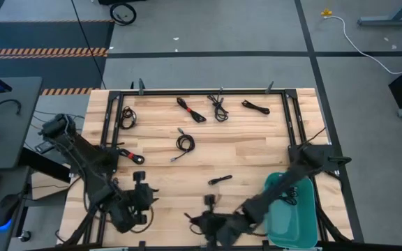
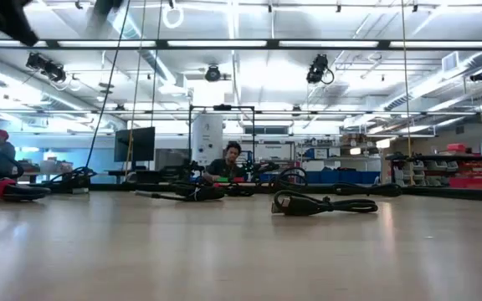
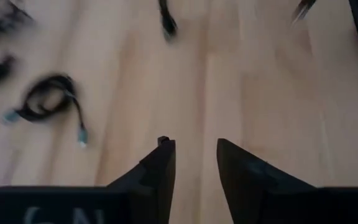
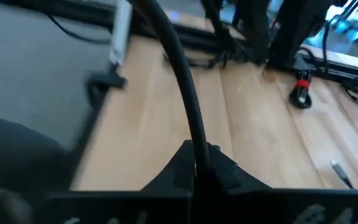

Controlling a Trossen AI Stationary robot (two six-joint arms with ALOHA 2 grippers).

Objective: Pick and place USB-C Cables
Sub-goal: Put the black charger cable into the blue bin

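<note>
Several black USB-C cables lie on the wooden table [image 1: 257, 150]: bundles along the far side [image 1: 190, 110] [image 1: 218, 108] [image 1: 255, 107] [image 1: 128, 115], a loose coil [image 1: 185, 143] in the middle, one with a red tie [image 1: 130, 156] near the left edge, and a small one [image 1: 220, 180]. My left gripper [image 1: 142, 180] [image 3: 194, 158] is open over bare wood near the left near corner, with a coil [image 3: 48, 102] some way beyond its fingers. My right gripper [image 1: 202, 222] [image 4: 196, 171], by the near edge, is shut on a black cable [image 4: 179, 74]. My right gripper pinches a black cable between its two shut fingers, with the held stretch [image 4: 196, 158] right at the fingertips. From there the cord runs away in one curved line over the table. Which part of the cable this is, and where its ends lie, I cannot tell.
A teal bin [image 1: 306, 219] sits at the right near corner under the right arm. A black frame [image 1: 110, 118] runs round the table's edges. The low view shows a bundled cable [image 2: 320, 203] on the wood and a person seated far behind the table.
</note>
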